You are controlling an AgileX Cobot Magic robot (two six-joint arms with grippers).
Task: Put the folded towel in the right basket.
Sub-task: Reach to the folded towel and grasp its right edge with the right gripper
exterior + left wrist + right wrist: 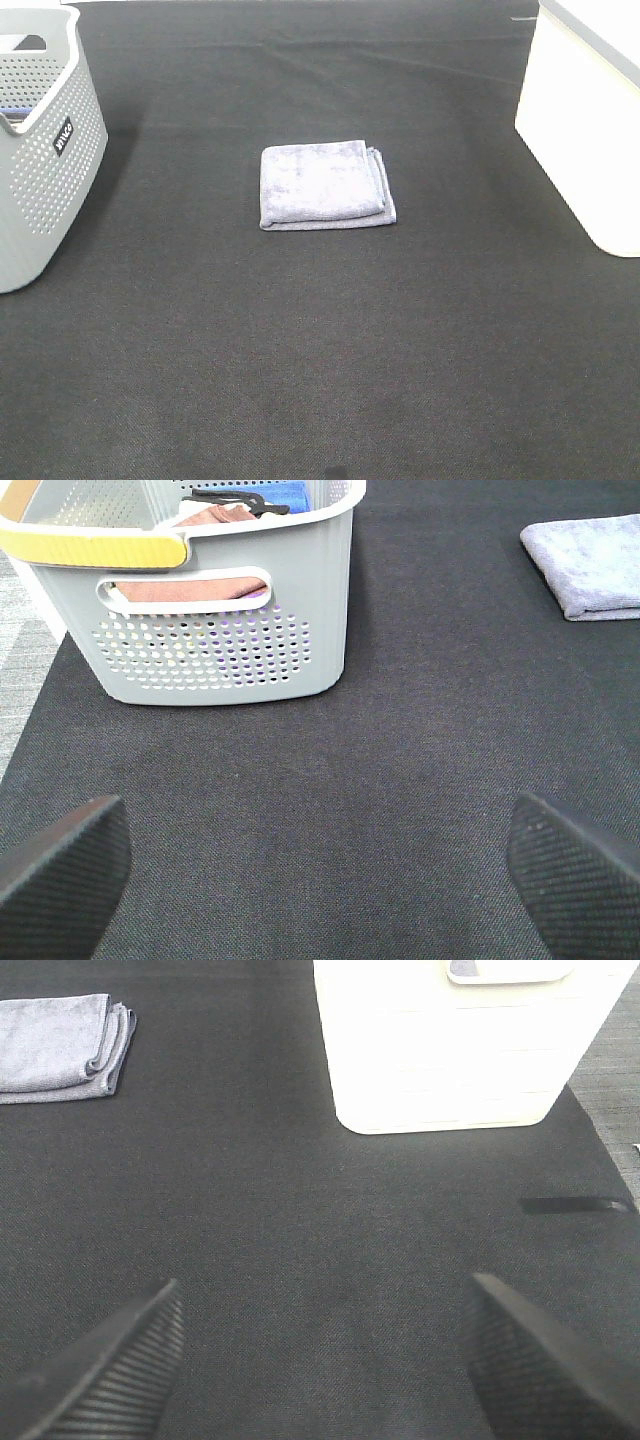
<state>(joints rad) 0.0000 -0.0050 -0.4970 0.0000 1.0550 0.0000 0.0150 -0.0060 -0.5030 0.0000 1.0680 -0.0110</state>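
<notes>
From the high view the folded towel [326, 187] is found flat on the dark woven counter [320, 360], well apart from the smooth cream right basket [585, 130]. It is judged light, soft and limp, best pinched at its layered edge. In the left wrist view the left end effector [320, 870] is spread wide and empty; in the right wrist view the right end effector [320, 1360] is likewise spread, nothing held.
</notes>
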